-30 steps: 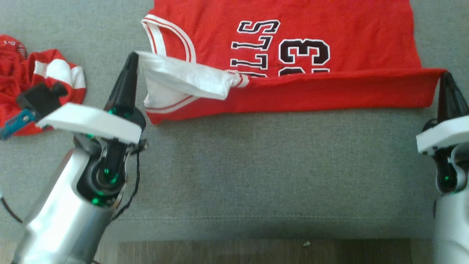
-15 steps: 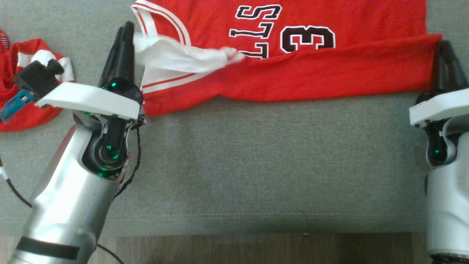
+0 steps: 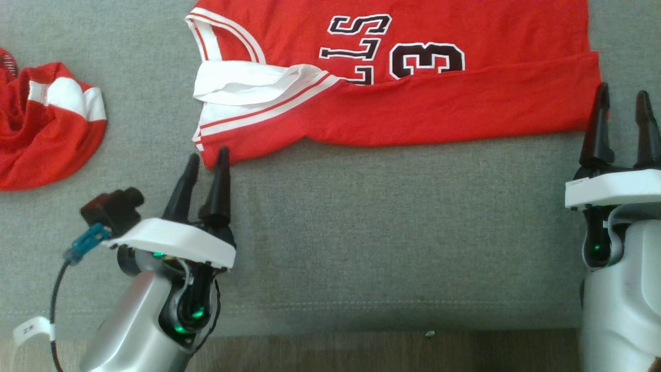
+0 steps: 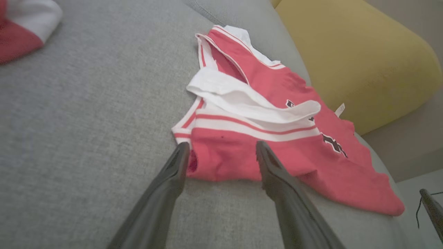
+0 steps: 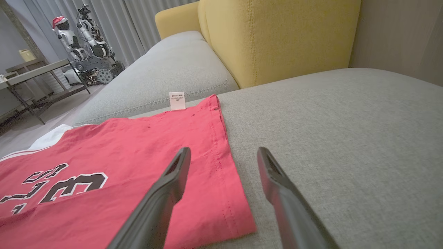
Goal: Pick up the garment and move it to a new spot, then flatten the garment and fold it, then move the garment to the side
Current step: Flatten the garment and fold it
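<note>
The jersey (image 3: 439, 103), folded once.
Open and empty, left gripper (image 3: 207, 155) and right gripper (image 3: 622, 92) flank its near edge, likely so the fold lies flat.

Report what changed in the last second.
The left claw and right claw let go of the jersey, leaving its near edge folded over, and drew back toward the robot, open. The crumpled red garment on the sofa cushion stayed put.
</note>
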Controlling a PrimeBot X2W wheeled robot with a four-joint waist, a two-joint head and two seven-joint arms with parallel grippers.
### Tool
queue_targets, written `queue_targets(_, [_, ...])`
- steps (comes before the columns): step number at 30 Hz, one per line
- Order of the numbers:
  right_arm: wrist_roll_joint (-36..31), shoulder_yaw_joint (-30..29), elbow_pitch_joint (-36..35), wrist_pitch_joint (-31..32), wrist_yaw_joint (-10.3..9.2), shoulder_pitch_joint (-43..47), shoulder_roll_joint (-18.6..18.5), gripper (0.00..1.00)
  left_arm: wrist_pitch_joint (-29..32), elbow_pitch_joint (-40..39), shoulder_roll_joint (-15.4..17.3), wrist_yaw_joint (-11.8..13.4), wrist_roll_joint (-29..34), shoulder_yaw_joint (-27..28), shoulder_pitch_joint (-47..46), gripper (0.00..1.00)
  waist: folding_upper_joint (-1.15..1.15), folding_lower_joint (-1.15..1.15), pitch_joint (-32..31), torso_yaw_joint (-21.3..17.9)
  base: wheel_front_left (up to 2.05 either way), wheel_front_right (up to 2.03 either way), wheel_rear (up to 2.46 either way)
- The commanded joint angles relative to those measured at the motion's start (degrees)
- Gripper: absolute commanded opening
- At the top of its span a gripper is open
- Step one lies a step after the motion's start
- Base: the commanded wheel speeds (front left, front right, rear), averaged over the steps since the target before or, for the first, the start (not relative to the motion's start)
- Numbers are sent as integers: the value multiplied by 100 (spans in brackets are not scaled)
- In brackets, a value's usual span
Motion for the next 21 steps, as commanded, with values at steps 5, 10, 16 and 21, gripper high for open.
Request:
queue_targets(5, [77, 176, -215, -45, 36, 2, 96, 100, 221, 375, 119, 298, 292, -38, -329, 100, 0, 0, -63, -77, 0, 0, 0])
queue_targets(10, [62, 251, -186, -31, 36, -18, 124, 100, 409, 814, 135, 639, 463, -133, -429, 100, 0, 0, -146, -185, 0, 0, 0])
queue_targets(16, [141, 184, 115, 342, 36, 32, 146, 100, 408, 1045, 108, 614, 459, -180, -438, 0, 0, 0, -246, -190, 0, 0, 0])
queue_targets(21, [301, -43, 530, 684, 36, -102, 157, 100, 315, 1075, 126, 523, 463, -174, -448, 0, 0, 0, -310, -105, 0, 0, 0])
